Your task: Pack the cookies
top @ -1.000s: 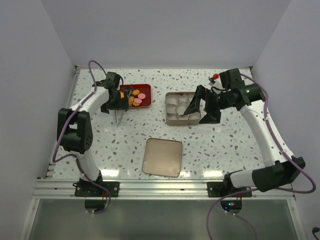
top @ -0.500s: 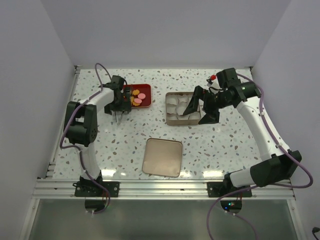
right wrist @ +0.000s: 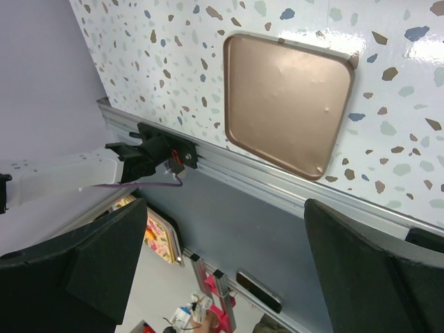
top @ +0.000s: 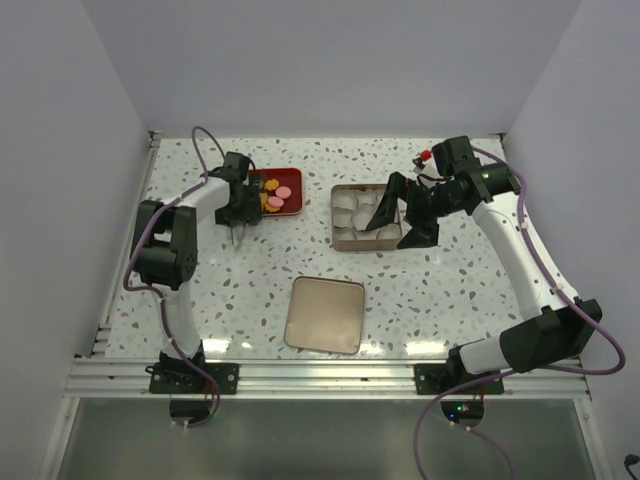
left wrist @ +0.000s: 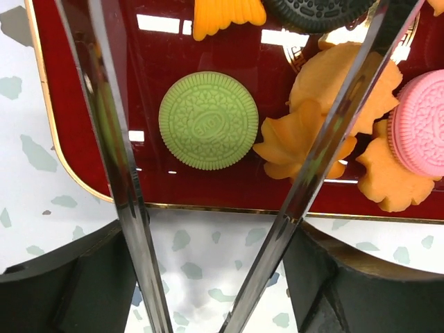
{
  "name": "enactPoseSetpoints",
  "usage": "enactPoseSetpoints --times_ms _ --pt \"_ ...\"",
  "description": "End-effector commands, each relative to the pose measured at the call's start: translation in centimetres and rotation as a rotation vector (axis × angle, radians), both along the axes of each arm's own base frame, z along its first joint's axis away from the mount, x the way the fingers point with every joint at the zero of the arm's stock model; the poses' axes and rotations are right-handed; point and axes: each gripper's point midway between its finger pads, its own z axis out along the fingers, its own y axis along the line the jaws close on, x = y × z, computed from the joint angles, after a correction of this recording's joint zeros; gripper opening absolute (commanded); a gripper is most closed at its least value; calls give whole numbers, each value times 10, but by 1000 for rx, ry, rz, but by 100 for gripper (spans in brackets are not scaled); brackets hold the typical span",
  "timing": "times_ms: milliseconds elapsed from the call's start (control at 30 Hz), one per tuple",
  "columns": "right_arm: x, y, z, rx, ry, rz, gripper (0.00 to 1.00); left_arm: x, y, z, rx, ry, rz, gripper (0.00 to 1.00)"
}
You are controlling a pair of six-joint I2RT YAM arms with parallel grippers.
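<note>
The cookies (top: 278, 194) lie in a red tray (top: 291, 209) at the back left. In the left wrist view a green cookie (left wrist: 208, 120) lies between two spread metal tong blades (left wrist: 107, 132). Orange cookies (left wrist: 333, 90), a pink cookie (left wrist: 421, 123) and a black cookie (left wrist: 316, 10) lie to its right on the red tray (left wrist: 83, 104). My left gripper (top: 243, 206) holds the tongs at their near end (left wrist: 208, 284); the tong tips are out of view. My right gripper (top: 402, 214) is open and empty (right wrist: 229, 263) over the right side of the tin.
A square tin (top: 340, 240) with white paper cups (top: 350, 205) stands in the middle back. Its flat lid (top: 325, 314) lies near the front edge and also shows in the right wrist view (right wrist: 288, 104). White walls enclose the table.
My left arm folded inward and its gripper moved slightly toward the red tray a second ago, and is still moving slowly. My right arm shifted slightly and holds over the tin.
</note>
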Motion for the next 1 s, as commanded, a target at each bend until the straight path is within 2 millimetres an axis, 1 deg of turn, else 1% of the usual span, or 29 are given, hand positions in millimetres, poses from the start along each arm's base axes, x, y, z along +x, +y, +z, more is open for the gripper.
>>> enactPoseSetpoints --times_ms 0,100,133,167,233,267,333,567,867,900,967 --pt "1 -3 -4 -16 -3 10 99 3 -2 -4 -1 -17 -32 78" --pt "0 -3 -3 -13 -7 11 99 1 -1 -1 4 -15 -43 73" --pt "1 -3 -1 -10 -12 8 99 2 -1 4 6 -25 -48 71" --pt "0 -3 -1 -8 -13 9 99 1 0 6 10 -21 -50 67" --pt "0 -2 2 -3 -19 6 99 3 1 17 21 -35 -55 61" --pt "1 -2 4 0 -24 6 99 0 3 20 27 -24 -55 60" --pt "1 -1 7 6 -33 4 99 1 5 31 43 -34 -59 59" --pt "-1 1 18 42 -65 -10 99 -10 10 49 68 20 -88 57" --pt "-8 2 32 69 -96 -16 99 -18 5 86 32 4 -104 53" --pt "-9 1 33 71 -99 -17 99 -17 2 94 16 -10 -110 52" --pt "-11 2 37 77 -109 -13 99 -20 1 99 7 -6 -114 50"
